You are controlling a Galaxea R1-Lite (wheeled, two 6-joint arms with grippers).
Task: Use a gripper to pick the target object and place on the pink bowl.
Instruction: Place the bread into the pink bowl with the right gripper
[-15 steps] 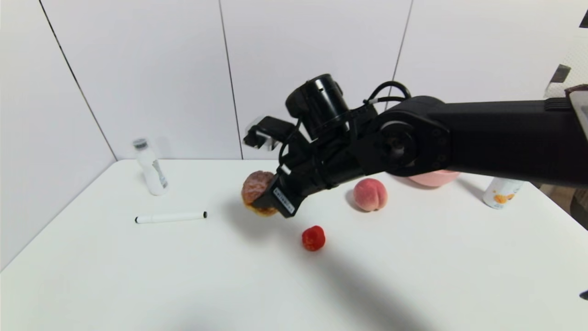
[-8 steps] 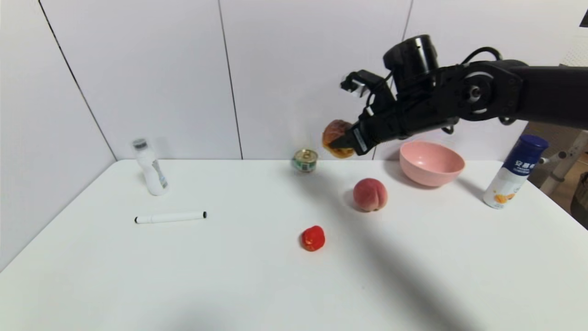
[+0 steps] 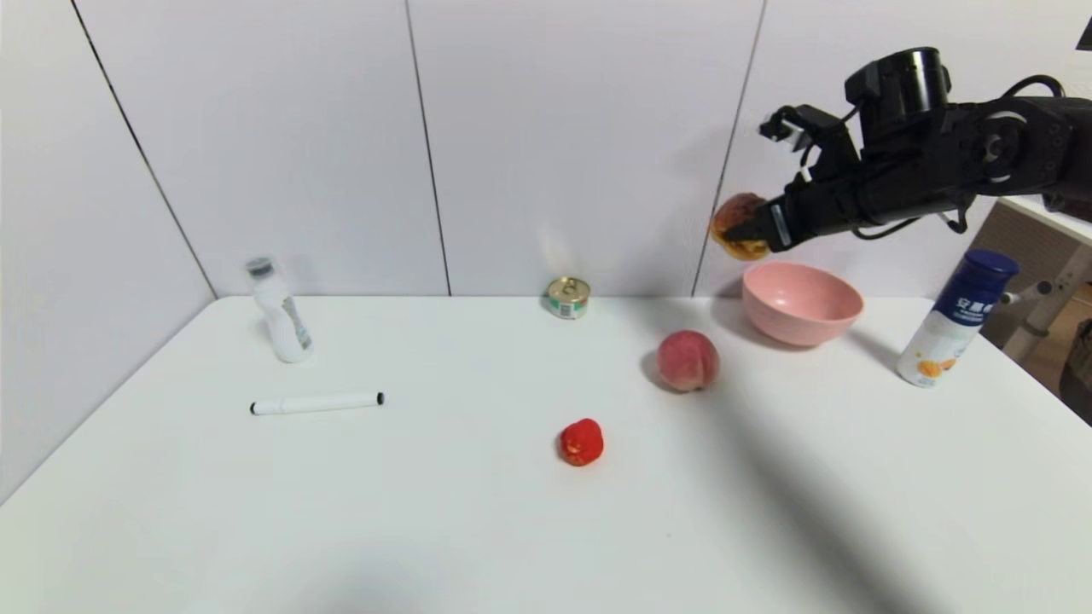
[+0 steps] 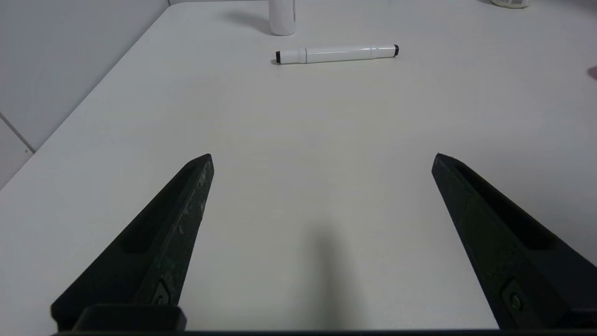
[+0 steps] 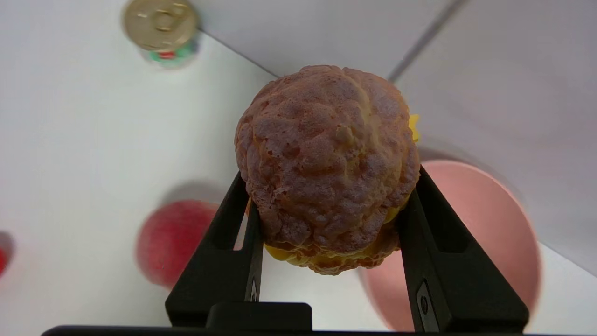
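Note:
The crusty pinkish-brown bun (image 3: pixel 737 223) with its yellow split hangs in the air, high above the table at the back right. My right gripper (image 3: pixel 751 232) is shut on it, and its two black fingers (image 5: pixel 235 233) press the bun (image 5: pixel 326 163) from both sides. The pink bowl (image 3: pixel 800 303) stands on the table just below and to the right of the bun; its rim (image 5: pixel 503 224) shows behind the bun in the right wrist view. My left gripper (image 4: pixel 322 161) stays low over the table's near left part, open with nothing between its fingers.
A pink peach (image 3: pixel 687 361) lies left of the bowl and a small red fruit (image 3: pixel 581 442) in front of it. A small tin (image 3: pixel 567 298) stands at the back wall, a blue-capped bottle (image 3: pixel 957 317) right of the bowl. At the left are a white bottle (image 3: pixel 278 310) and a white marker (image 3: pixel 316 402).
My right arm has lifted the bun off the table's middle and carried it up and to the right, to above the bowl's left edge. The tin and the bowl have come into sight.

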